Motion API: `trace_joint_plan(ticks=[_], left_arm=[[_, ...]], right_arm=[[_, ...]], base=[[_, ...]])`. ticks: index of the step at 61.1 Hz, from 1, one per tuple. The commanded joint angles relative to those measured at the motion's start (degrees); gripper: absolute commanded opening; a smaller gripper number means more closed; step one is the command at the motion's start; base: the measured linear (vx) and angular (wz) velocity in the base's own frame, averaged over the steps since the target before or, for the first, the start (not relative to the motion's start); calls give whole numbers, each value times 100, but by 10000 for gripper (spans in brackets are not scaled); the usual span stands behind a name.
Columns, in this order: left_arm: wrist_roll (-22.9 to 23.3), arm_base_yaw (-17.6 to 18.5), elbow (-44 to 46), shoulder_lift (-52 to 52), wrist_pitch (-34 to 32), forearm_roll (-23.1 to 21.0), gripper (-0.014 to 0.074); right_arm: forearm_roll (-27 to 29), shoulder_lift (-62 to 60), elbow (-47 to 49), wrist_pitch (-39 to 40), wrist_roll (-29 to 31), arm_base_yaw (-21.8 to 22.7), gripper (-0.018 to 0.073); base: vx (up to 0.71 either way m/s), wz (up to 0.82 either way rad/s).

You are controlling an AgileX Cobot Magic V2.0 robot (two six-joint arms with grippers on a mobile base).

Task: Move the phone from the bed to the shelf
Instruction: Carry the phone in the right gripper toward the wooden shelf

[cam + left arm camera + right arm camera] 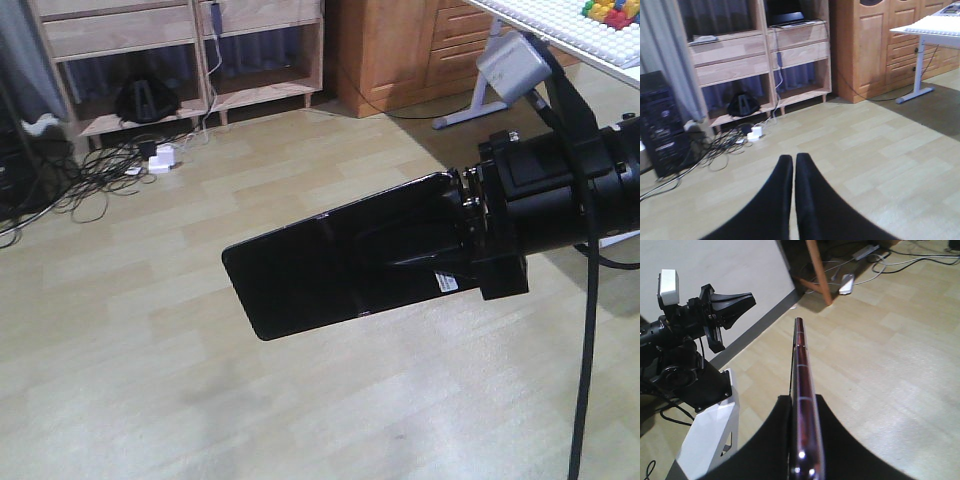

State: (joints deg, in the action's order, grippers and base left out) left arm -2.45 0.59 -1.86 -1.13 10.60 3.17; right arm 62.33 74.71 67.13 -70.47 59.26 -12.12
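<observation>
The right gripper (803,407), a black 2-fingered clamp, is closed on one short end of a slim black rectangular phone (340,260) with a glossy dark screen and a pinkish metal edge. The phone sticks out past the fingers, in the air above a pale wood-plank floor (150,380), touching nothing else. A small white sticker sits beside the grip. The left gripper (793,167) hangs over the floor with its 2 black fingers pressed together and nothing between them. The light natural-wood shelf (761,55), made of thick pale planks with open compartments, stands well apart across the floor. A tangle of dark cables (90,185) lies at its foot.

The step in hand looks like carrying the phone to the shelf. Most of the phone overhangs the grip, so a slow, smooth approach should stop it pivoting or slipping. The safest way seems to be bringing it in flat over a bare plank, clear of the uprights, then lowering it until it rests before the fingers part.
</observation>
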Motion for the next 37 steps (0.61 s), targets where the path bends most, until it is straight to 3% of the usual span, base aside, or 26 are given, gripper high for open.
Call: trace_joint_plan(ticks=[1,37], left_arm=[[22,12,146,-23,-401,-30,1],[22,12,146,-23,-401,-30,1]], right_arm=[[497,-174,144,-335,19,2,-1],[502,-174,144,-335,19,2,-1]], base=[[47,-21],[49,-25]])
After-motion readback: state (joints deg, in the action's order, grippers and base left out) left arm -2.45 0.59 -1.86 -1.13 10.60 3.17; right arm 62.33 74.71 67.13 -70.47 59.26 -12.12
